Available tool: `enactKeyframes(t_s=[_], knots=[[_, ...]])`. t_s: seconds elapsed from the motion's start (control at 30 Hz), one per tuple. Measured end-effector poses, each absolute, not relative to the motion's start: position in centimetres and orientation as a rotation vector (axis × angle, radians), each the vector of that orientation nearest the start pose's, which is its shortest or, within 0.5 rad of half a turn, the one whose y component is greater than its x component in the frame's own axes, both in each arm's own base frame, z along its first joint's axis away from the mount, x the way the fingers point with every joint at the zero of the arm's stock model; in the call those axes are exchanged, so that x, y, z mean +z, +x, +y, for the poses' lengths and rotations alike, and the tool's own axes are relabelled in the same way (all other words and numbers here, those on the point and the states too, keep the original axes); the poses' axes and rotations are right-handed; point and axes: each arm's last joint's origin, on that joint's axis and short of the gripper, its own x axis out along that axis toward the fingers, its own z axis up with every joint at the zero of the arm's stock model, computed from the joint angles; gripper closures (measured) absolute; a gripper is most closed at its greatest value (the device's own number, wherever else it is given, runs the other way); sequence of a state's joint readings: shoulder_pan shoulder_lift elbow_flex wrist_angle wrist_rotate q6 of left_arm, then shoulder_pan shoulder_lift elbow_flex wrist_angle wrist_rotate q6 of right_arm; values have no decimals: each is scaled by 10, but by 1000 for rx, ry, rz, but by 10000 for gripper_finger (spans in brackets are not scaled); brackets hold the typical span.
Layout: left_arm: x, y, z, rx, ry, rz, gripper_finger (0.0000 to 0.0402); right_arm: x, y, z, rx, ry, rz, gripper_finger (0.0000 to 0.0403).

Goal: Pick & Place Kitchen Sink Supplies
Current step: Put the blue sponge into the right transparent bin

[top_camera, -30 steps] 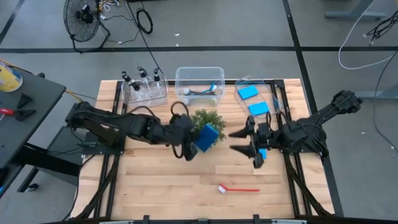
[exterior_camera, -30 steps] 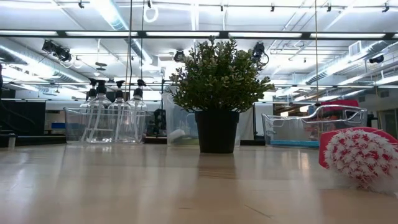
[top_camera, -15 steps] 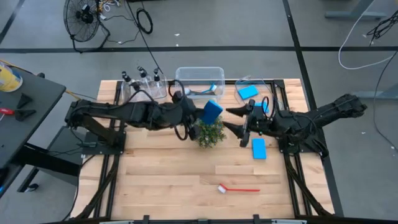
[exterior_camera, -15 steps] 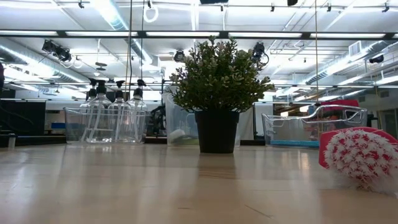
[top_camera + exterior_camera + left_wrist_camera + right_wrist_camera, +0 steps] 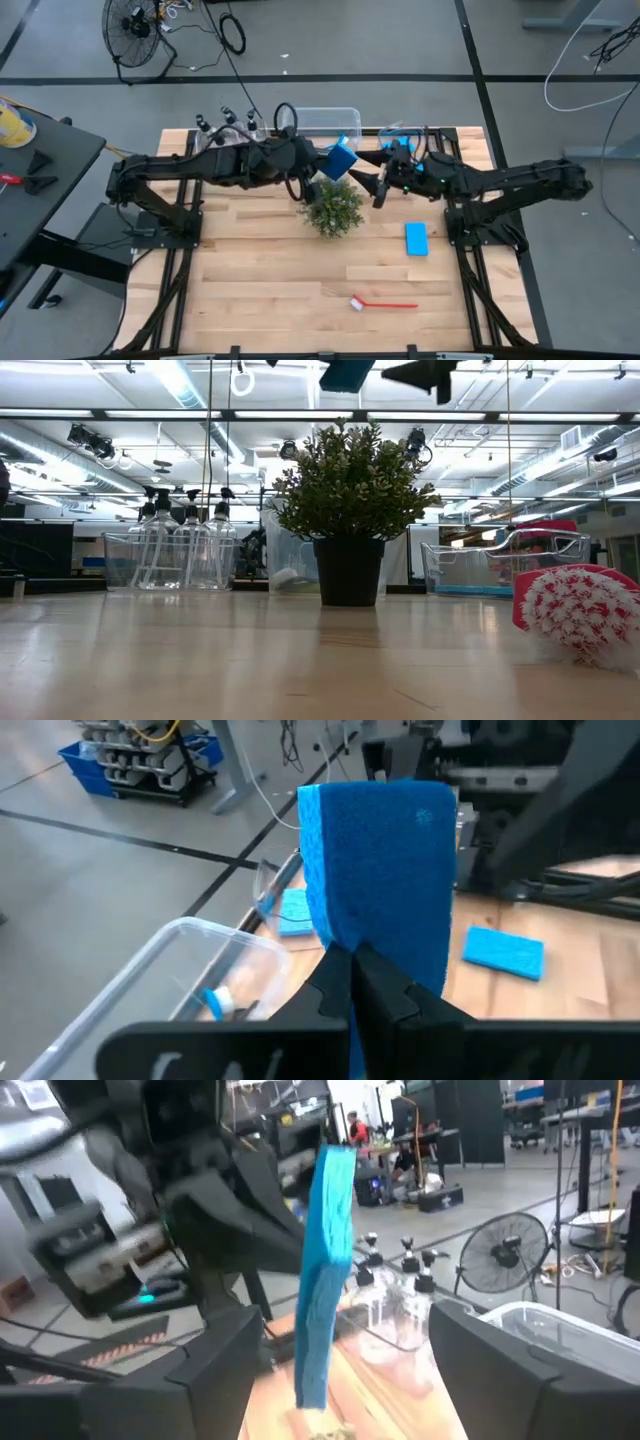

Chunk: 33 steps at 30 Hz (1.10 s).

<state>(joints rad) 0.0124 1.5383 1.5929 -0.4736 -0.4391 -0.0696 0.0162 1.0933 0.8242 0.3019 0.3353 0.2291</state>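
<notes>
You are in the middle of a hand-over in the air: the left gripper (image 5: 318,172) pinches a blue sponge (image 5: 342,159) by its lower edge and holds it upright above the plant (image 5: 336,207), while the right gripper (image 5: 378,172) faces it with its fingers spread wide, one on either side of the sponge's thin edge as the right wrist view shows it. The fingers do not appear to touch the sponge yet, though the right wrist view is too soft to be sure. The next move, as I judge it, calls for you to ease the right gripper forward until the sponge sits well between its fingers, press them together on the free upper part, and only then let the left one go; the sponge likely belongs in the right-hand bin (image 5: 432,160) where other sponges (image 5: 397,148) already lie. Mind the plant directly beneath: a dropped sponge would land in its leaves. The middle bin (image 5: 345,117) with a brush in it and the bottles (image 5: 228,131) at the far left stand close behind the left arm. A second loose sponge (image 5: 415,238) lies flat on the table near the right arm, and a red brush (image 5: 384,303) rests at the near edge, both waiting their turn.
</notes>
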Motion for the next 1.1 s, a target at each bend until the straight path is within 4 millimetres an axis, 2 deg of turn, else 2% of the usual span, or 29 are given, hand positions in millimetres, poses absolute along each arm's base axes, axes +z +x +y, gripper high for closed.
enactKeyframes(t_s=[0.13,0.4,0.63,0.83,1.1], knots=[[402,338,30,459,19,407,400,327,256,-16,-321,230,-61,121],[393,336,53,443,29,465,400,323,273,-30,-294,286,-161,129],[392,333,66,454,42,485,400,320,276,-42,-329,375,-183,148],[392,332,73,452,39,488,400,319,275,-46,-343,385,-186,193],[392,332,74,399,26,487,399,319,275,-46,-346,385,-184,280]])
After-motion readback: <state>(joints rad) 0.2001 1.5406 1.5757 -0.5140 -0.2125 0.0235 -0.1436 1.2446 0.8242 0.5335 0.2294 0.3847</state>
